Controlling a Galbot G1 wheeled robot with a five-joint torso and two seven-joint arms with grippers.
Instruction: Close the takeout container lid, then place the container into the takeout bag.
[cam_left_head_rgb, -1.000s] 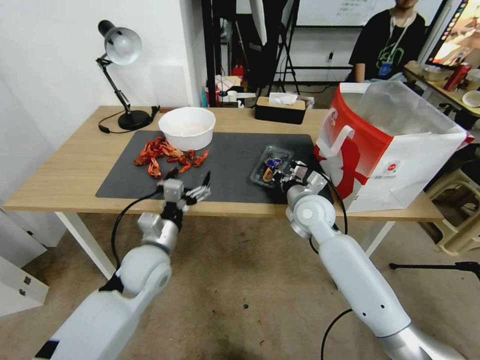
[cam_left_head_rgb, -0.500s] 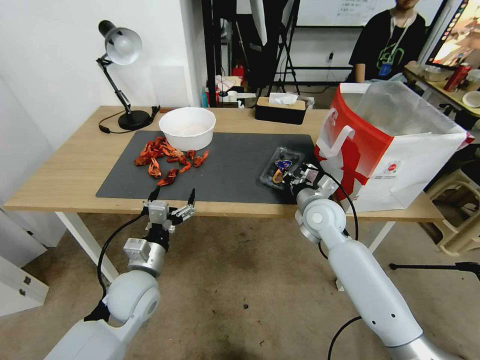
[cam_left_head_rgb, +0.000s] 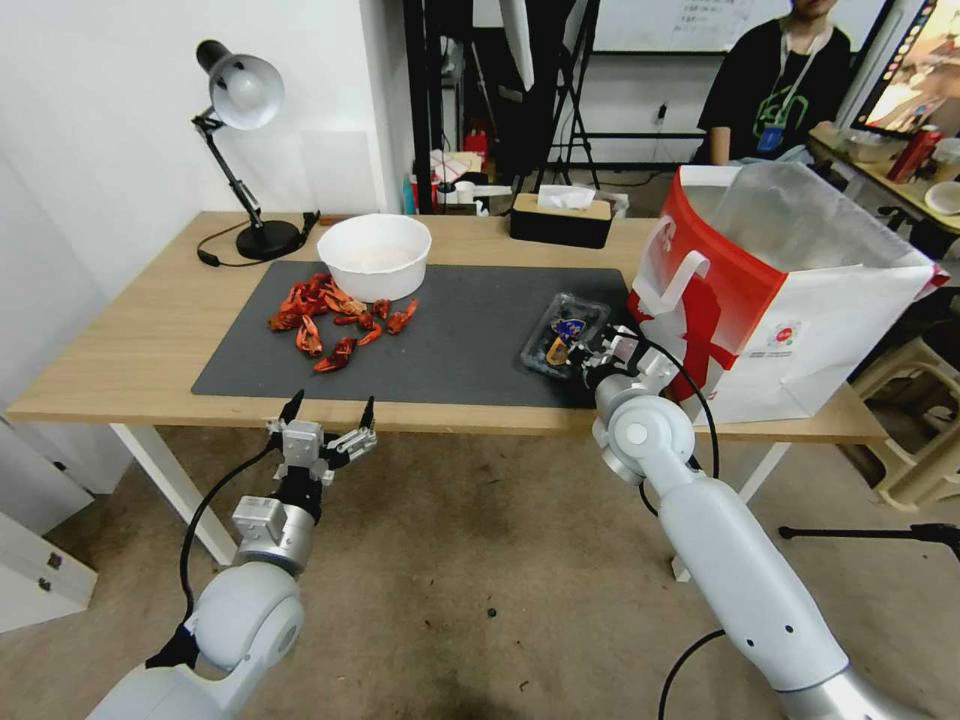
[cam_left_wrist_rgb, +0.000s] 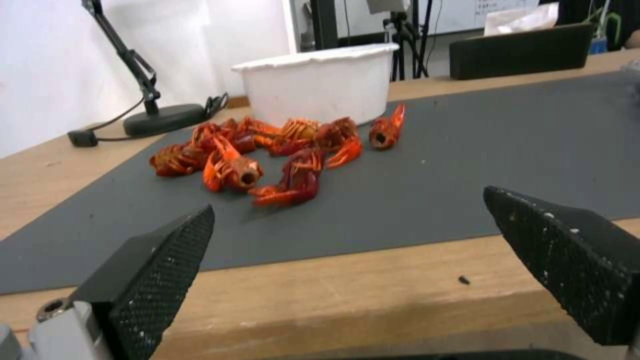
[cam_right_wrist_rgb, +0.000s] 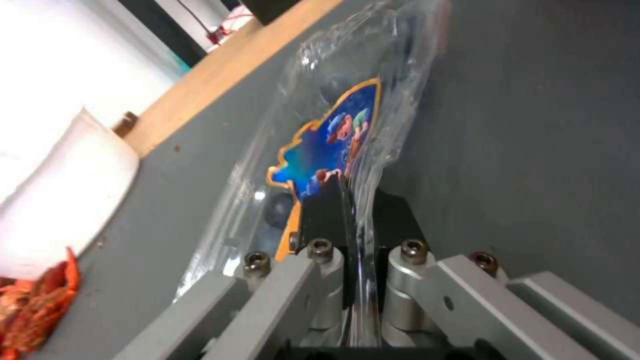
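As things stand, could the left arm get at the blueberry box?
Probably not easily. The left gripper hangs open off the table's front edge, while the blueberry box sits far across, already pinched by the right gripper.

The container (cam_right_wrist_rgb: 347, 115) is thin, clear, glossy plastic, crinkled, with a shiny printed label. The bag (cam_left_head_rgb: 800, 300) is smooth paper with a silvery lining. The mat (cam_left_head_rgb: 450, 340) is matt dark grey on a pale wood-grain table (cam_left_head_rgb: 130, 350). The left gripper (cam_left_wrist_rgb: 347, 265) has black, rough-textured pads; the right gripper (cam_right_wrist_rgb: 357, 220) has brushed metal links.
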